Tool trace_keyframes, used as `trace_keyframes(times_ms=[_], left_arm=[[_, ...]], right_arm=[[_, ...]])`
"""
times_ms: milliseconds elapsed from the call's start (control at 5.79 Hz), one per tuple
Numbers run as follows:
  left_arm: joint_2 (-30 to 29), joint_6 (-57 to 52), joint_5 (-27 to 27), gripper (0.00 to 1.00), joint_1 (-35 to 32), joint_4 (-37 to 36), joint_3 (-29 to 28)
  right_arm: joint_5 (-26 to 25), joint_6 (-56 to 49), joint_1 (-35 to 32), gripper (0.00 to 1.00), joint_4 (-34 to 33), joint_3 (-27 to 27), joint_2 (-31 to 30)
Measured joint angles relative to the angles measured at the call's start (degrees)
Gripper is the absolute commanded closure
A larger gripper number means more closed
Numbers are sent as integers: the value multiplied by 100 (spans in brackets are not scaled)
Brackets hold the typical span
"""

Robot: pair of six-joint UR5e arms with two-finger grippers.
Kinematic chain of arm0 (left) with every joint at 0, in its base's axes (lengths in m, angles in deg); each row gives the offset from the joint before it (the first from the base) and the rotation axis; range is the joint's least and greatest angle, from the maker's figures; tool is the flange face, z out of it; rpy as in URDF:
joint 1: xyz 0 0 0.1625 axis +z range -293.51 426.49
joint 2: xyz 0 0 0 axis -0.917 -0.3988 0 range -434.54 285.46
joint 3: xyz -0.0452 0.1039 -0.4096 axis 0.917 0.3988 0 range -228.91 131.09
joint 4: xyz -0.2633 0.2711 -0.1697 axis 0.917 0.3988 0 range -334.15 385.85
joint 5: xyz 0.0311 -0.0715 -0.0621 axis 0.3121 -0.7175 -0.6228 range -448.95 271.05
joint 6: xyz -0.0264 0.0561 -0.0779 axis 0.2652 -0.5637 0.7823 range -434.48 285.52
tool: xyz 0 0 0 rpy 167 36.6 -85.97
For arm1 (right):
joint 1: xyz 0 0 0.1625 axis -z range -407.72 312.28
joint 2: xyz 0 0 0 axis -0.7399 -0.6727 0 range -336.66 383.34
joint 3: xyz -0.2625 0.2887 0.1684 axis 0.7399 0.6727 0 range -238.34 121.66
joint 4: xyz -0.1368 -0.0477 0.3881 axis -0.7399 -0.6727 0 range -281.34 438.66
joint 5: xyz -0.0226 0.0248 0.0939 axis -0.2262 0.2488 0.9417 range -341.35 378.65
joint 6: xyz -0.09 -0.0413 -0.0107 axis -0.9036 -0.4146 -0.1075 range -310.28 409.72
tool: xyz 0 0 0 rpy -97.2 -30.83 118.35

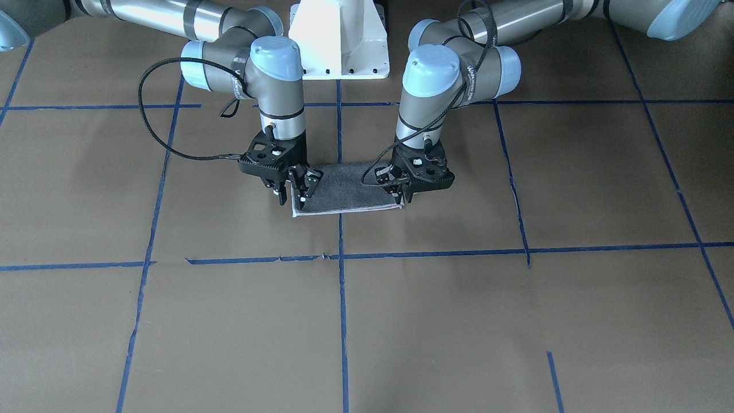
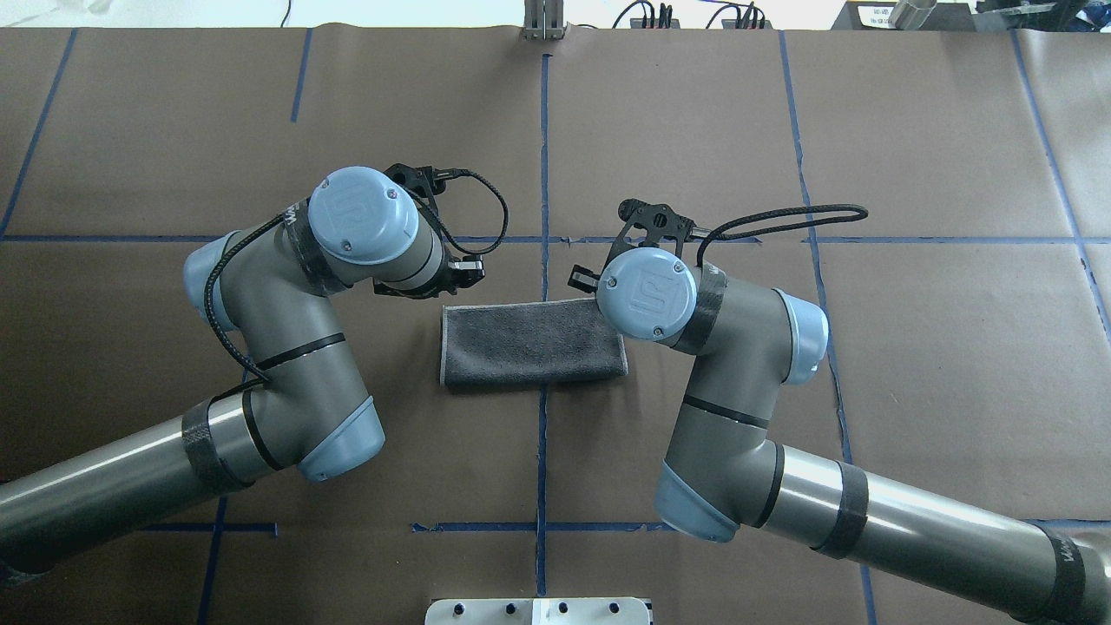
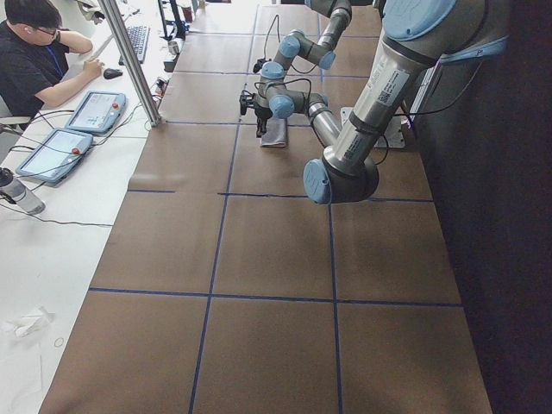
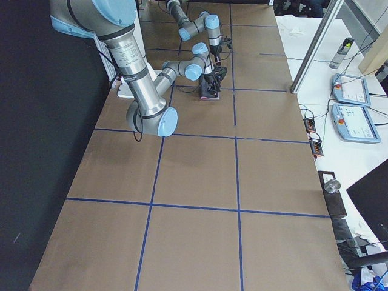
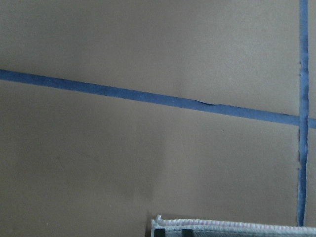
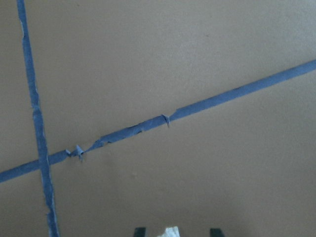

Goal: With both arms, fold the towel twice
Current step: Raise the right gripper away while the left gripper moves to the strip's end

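Judging by the grey rectangle, fold 1 of 2 looks done. The towel (image 2: 531, 343) lies flat at the middle of the table (image 1: 459, 321), grey face up with its whitish border showing, across a blue tape line (image 1: 343, 321). The right arm (image 2: 738, 365) and left arm (image 2: 286, 347) both reach down to the 2 corners of its long edge on the operators' side.

The right fingers (image 1: 280, 194) are spread apart around their corner without pinching it; the right wrist view shows 2 tips with a scrap of white border between them. The left fingers (image 1: 399, 194) sit at the other corner. They are opening, not clenched on the cloth.

Fold 2 likely means carrying 1 short end over onto the other. That would call for taking both layers at the 2 corners of 1 short end and keeping the edges matched.

The white pedestal (image 1: 339, 40) stands well behind, and a black cable (image 1: 155, 115) loops off the right wrist. The likeliest obstacle is crowding, since 2 wrists hang close over a small cloth. An operator (image 3: 39, 52) sits well apart.
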Motion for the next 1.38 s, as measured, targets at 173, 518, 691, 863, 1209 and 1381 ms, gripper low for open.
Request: trace_keyframes(times_ms=[173, 518, 691, 863, 1209, 1381], left_arm=[[-10, -254, -21, 0, -87, 49, -7], [71, -413, -63, 0, -93, 74, 220], [252, -412, -64, 0, 9, 154, 470], [517, -339, -47, 1, 186, 385, 676], [857, 351, 117, 40, 593, 954, 718], [895, 804, 275, 41, 749, 1105, 692]], right_arm=[[302, -339, -197, 0, -13, 37, 11], [1250, -1238, -738, 0, -27, -24, -38], [1755, -1842, -1093, 0, -30, -179, -221], [2268, -2501, -1486, 0, -37, -437, -526], [2819, -3667, -2031, 0, -55, -939, -1169], [2938, -3942, -2156, 0, -58, -1151, -1432]])
